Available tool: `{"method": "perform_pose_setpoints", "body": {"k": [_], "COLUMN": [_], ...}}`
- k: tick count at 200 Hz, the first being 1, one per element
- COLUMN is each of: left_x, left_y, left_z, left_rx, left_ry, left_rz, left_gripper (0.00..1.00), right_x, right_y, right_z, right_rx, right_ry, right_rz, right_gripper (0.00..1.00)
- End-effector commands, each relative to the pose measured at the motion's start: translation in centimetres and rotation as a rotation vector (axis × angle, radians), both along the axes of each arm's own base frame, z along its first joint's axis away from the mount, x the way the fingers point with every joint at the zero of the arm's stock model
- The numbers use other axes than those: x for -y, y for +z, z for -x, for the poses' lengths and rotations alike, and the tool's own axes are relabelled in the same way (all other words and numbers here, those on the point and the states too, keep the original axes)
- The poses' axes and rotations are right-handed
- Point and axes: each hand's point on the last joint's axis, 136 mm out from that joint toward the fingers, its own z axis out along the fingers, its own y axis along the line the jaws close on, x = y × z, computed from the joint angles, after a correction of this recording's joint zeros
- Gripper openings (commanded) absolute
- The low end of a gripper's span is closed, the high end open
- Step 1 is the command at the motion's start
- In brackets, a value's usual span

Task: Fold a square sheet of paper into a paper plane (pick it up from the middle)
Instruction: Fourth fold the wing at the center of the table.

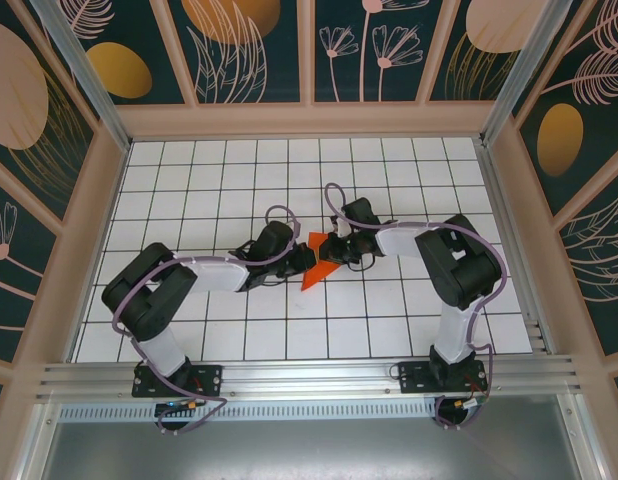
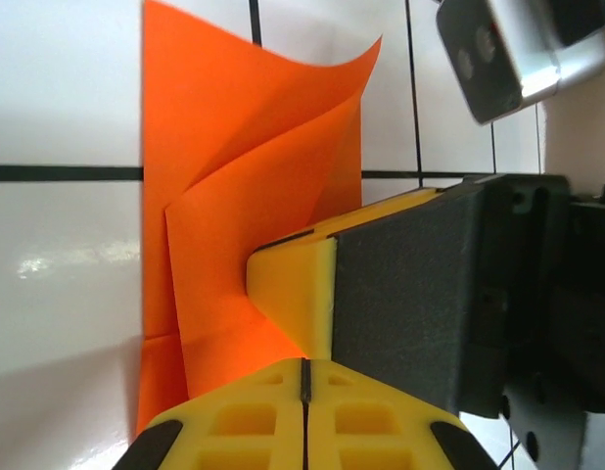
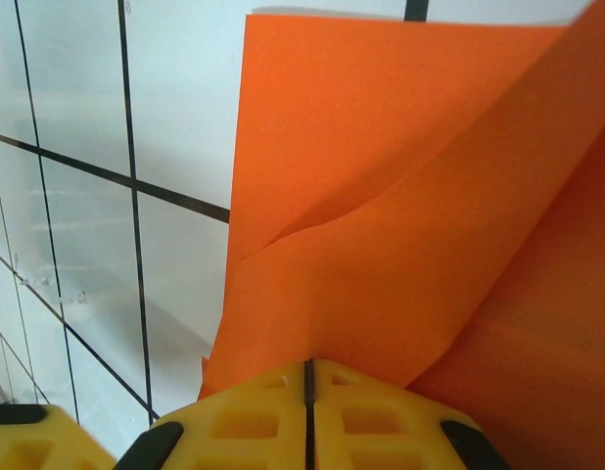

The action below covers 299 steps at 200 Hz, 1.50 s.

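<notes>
tearing worries us: left jaws at nine o'clock, right jaws at three; if both clench the paper point(image 1: 314, 268), opposed pulls could rip it.

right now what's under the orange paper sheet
Around the folded bright orange paper sheet the white grid-tiled tabletop shows, so those tiles continue beneath. The patch directly under it, and anything between its folds, is covered.
</notes>
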Motion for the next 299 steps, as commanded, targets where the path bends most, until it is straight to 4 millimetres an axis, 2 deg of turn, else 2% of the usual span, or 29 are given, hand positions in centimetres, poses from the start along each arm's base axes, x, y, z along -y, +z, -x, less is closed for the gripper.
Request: {"method": "perform_pose_setpoints", "body": {"k": [1, 56, 82, 90, 106, 137, 177, 193, 223, 299], "left_x": [0.3, -0.3, -0.9, -1.1, -1.2, -1.4, -1.5, -1.9, -2.3, -2.1], "left_y": [-0.8, -2.5, -3.4, -3.6, -3.8, -3.6, -3.7, -3.7, -4.0, -3.8], "left_z": [0.4, 0.5, 0.7, 0.8, 0.9, 0.9, 0.8, 0.7, 0.8, 0.7], "left_rx": [-0.027, -0.060, -0.081, -0.088, -0.093, -0.088, -0.089, -0.087, -0.094, -0.092], "left_ry": [-0.025, -0.003, 0.014, 0.019, 0.023, 0.028, 0.039, 0.056, 0.070, 0.071], "left_rz": [0.023, -0.025, -0.060, -0.065, -0.072, -0.074, -0.078, -0.092, -0.105, -0.087], "left_gripper": [0.07, 0.04, 0.02, 0.02, 0.01, 0.02, 0.01, 0.01, 0.01, 0.01], "right_x": [-0.1, -0.4, -0.8, 0.2, 0.8, 2.1, 1.6, 1.9, 3.0, 1.5], "right_y": [-0.8, 0.6, 2.6, 3.1, 3.8, 2.9, 2.5, 2.4, 1.6, 1.3], "right_z": [1.7, 1.4, 0.8, -0.3, -0.9, -1.0, -0.9, -1.2, -1.6, -3.1], "right_rx": [-0.058, -0.038, 0.009, 0.028, 0.053, 0.054, 0.040, 0.044, 0.047, 0.031], "right_ry": [0.020, 0.021, 0.024, -0.010, -0.033, -0.065, -0.046, -0.065, -0.105, -0.093], "right_rz": [-0.001, -0.041, -0.068, -0.074, -0.067, -0.020, -0.036, -0.011, 0.050, 0.022], "right_gripper": [0.11, 0.15, 0.17, 0.18, 0.19, 0.20, 0.21, 0.21, 0.27, 0.35]}}
